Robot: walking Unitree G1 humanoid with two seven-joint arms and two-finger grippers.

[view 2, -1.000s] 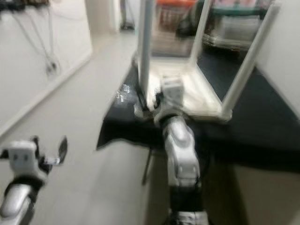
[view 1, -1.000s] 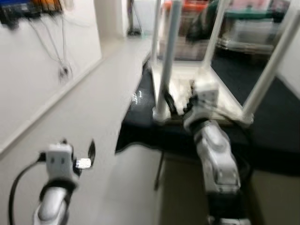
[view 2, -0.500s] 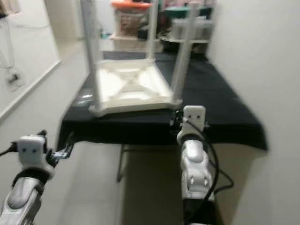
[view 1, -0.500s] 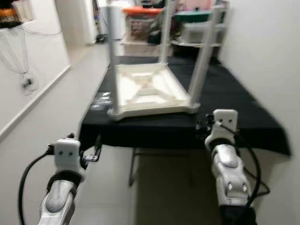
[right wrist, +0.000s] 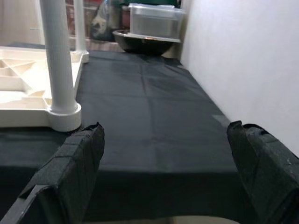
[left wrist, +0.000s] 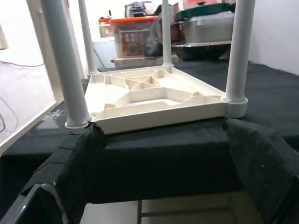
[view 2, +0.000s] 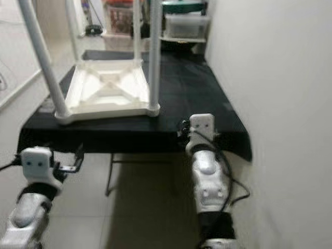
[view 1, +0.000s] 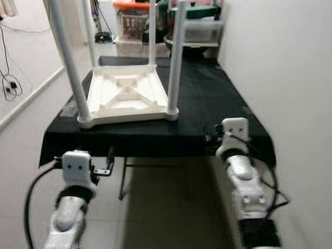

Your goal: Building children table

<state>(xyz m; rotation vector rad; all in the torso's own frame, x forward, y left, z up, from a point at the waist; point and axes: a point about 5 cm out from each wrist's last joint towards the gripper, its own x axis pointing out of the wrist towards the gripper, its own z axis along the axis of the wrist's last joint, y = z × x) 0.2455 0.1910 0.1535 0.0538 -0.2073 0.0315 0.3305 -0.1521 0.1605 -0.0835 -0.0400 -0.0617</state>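
Observation:
A white plastic children's table (view 1: pixel 127 96) lies upside down on a black-covered worktable (view 1: pixel 207 98), its round legs (view 1: pixel 175 57) pointing up. My left gripper (view 1: pixel 106 165) hangs just in front of and above the worktable's front edge, near the left front corner. It is open with nothing between its fingers (left wrist: pixel 70 172). My right gripper (view 1: pixel 211 139) sits at the front edge, to the right of the white table's near right leg (right wrist: pixel 58 70). That gripper (right wrist: pixel 166 127) is open too, facing bare black cloth.
A white wall (view 1: pixel 280 67) runs close along the worktable's right side. Storage bins (view 1: pixel 132 21) and a dark bowl (right wrist: pixel 142 44) stand behind the worktable. Pale floor (view 1: pixel 21 135) extends on the left, with cables (view 1: pixel 10 85) on the left wall.
The camera has swung and the blur is gone, so the worktable now faces me squarely. My right gripper, earlier close to the white table's near edge, now sits lower at the cloth's front edge.

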